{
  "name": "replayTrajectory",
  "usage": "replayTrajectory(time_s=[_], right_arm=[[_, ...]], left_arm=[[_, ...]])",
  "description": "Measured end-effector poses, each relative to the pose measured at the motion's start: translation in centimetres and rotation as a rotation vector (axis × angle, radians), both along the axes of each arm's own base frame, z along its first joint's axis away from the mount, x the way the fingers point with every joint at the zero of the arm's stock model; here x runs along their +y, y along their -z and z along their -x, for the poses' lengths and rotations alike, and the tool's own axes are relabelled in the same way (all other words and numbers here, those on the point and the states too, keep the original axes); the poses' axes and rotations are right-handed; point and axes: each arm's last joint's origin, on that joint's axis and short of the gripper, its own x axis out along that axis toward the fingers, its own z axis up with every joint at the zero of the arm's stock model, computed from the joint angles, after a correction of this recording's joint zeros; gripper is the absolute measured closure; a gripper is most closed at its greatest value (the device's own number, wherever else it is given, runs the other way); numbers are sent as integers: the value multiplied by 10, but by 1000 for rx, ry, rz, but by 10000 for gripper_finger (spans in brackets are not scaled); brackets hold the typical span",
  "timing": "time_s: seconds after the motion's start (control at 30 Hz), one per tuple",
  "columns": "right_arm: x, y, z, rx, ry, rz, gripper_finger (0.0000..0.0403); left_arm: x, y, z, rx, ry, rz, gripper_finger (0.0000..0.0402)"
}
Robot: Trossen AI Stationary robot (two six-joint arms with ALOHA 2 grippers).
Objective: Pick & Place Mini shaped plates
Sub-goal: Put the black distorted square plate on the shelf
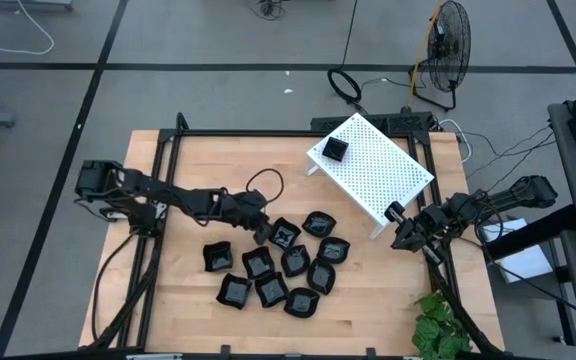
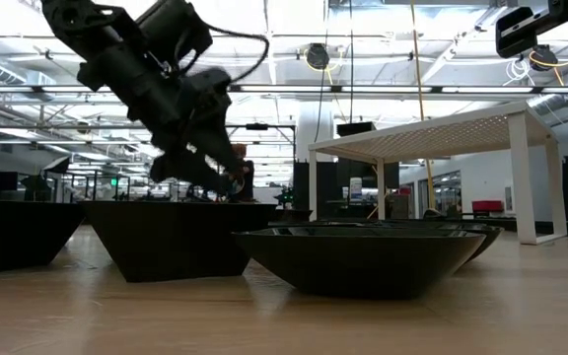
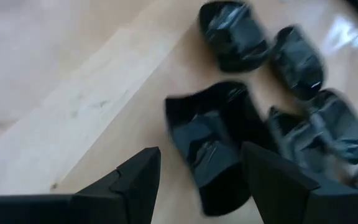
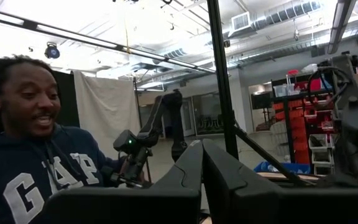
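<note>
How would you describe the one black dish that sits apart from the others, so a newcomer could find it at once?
Start in the high view at the white perforated rack, which stands tilted at the far right of the wooden table. On its far left corner rests a single mini plate. Unlike the cluster of mini shaped plates lying on the tabletop, it alone sits raised on the rack.

One camera looks straight down on the whole table (image 1: pixel 188 310); another sits at tabletop level, close in front of the plates (image 2: pixel 363 258). The left wrist camera looks down at those plates (close up), the right wrist camera out into the room.
</note>
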Motion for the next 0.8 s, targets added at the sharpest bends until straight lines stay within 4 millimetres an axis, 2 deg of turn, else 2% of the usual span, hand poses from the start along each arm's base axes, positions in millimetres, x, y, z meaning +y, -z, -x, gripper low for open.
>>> replayTrajectory(time_s=[0.4, 0.8], right_arm=[[0, 0, 0, 0, 0, 0, 403], [0, 0, 0, -1, 0, 0, 403]], left_arm=[[-2, 28, -5, 91, -11, 4, 174], [11, 34, -1, 160, -112, -41, 174]])
